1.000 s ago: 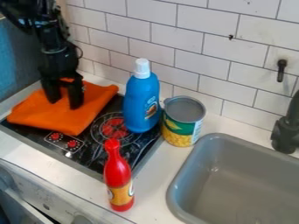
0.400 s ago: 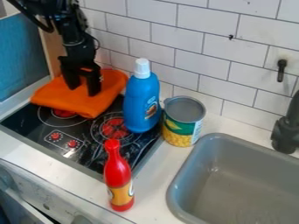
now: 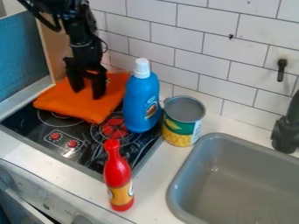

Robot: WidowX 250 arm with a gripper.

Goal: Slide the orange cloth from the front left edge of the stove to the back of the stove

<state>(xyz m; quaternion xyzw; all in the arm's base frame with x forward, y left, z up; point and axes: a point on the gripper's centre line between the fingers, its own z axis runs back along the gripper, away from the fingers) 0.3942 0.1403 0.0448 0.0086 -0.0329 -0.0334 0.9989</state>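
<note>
Orange cloth (image 3: 67, 103) | folded, flattish | pincer (image 3: 88, 93) atop | glossy stovetop (image 3: 24, 125) beneath

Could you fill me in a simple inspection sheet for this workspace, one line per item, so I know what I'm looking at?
Surface: black stove top set in a white counter, beside a grey sink.
Job's things: orange cloth, lying over the stove top's rear left.
Clutter: blue bottle, upright on the stove top; can beside it; red bottle, upright on the counter.
Hand: open, pointing down, fingers spread at the cloth.
Cables: black cable looping beside the arm; no snag seen.
Surroundings: white tiled wall, black faucet.
</note>
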